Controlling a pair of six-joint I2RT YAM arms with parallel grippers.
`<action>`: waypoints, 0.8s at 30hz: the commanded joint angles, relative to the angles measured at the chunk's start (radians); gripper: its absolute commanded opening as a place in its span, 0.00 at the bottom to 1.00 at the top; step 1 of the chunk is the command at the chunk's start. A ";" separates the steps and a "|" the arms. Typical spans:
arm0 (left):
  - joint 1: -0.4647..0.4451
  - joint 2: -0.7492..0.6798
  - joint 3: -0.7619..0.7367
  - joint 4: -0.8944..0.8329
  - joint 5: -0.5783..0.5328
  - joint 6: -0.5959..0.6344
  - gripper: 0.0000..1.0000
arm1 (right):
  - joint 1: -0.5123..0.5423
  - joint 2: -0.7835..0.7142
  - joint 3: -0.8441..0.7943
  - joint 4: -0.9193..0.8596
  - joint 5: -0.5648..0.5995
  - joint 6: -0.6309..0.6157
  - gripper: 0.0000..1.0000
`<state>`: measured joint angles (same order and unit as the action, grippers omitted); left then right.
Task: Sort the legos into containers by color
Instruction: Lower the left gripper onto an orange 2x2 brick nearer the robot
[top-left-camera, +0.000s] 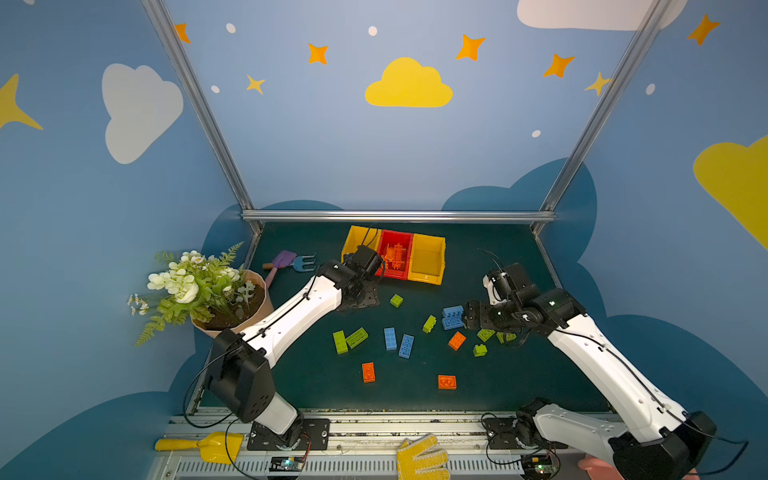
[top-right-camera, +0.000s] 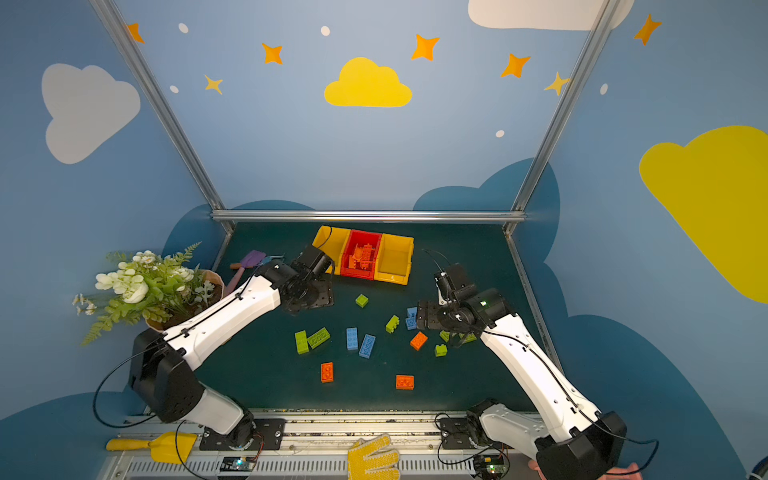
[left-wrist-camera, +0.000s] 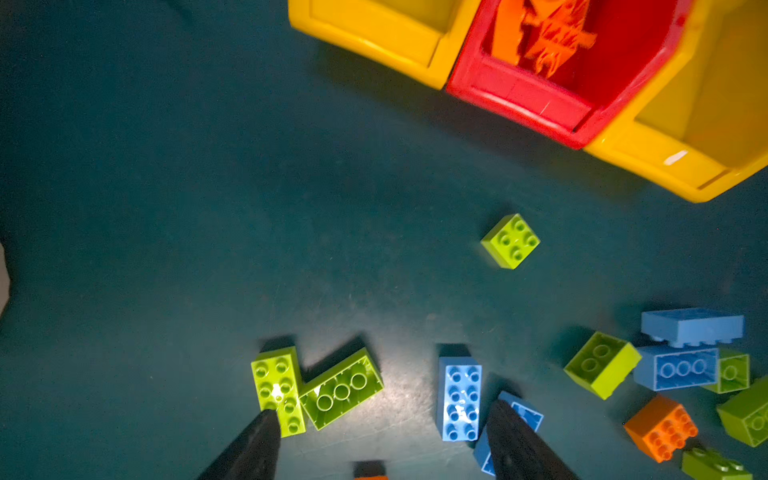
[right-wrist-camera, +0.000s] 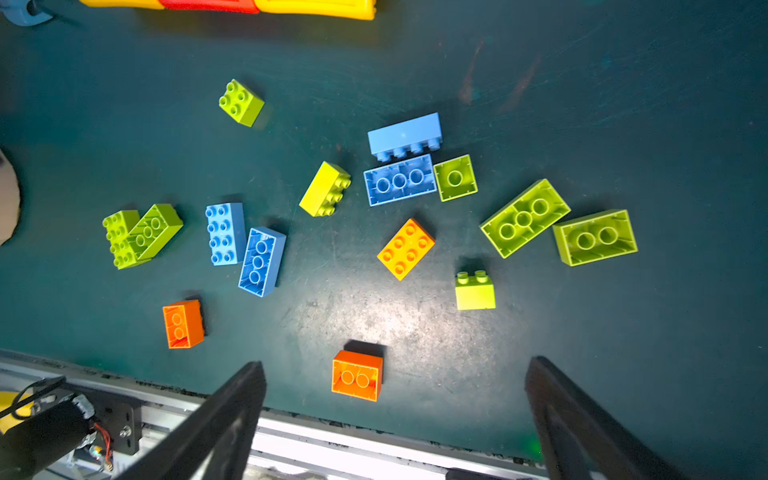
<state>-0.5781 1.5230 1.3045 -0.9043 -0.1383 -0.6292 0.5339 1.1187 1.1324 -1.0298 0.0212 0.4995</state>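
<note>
Three joined containers stand at the back: a yellow one (top-left-camera: 358, 240), a red one (top-left-camera: 409, 272) holding orange legos (top-left-camera: 395, 254), and another yellow one (top-left-camera: 428, 259). Loose legos lie mid-table: lime green (top-left-camera: 396, 300), light blue (top-left-camera: 390, 338) and orange (top-left-camera: 368, 371) among several. My left gripper (left-wrist-camera: 382, 407) hovers open in front of the containers, with nothing between its fingers; a green brick (left-wrist-camera: 277, 386) and a blue brick (left-wrist-camera: 459, 395) show below it. My right gripper (right-wrist-camera: 395, 362) is wide open and empty above the right-hand legos, an orange brick (right-wrist-camera: 357, 375) below it.
A flower pot (top-left-camera: 232, 307) stands at the left edge, with purple and blue toy garden tools (top-left-camera: 286, 262) behind it. A metal rail (top-left-camera: 374, 419) runs along the table's front. A yellow scoop (top-left-camera: 208, 446) and a yellow glove (top-left-camera: 422, 457) lie beyond it.
</note>
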 joint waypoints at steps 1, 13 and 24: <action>0.008 -0.057 -0.066 0.057 0.048 -0.005 0.79 | 0.026 -0.002 0.014 0.002 0.024 0.050 0.95; 0.011 -0.198 -0.218 0.062 0.256 0.100 1.00 | 0.174 0.063 0.126 -0.144 0.174 0.253 0.96; -0.073 -0.478 -0.476 0.052 0.157 -0.142 0.99 | 0.213 0.020 0.052 -0.116 0.104 0.207 0.95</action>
<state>-0.6144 1.1080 0.8795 -0.8379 0.0738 -0.6605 0.7418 1.1477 1.2026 -1.1286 0.1463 0.7406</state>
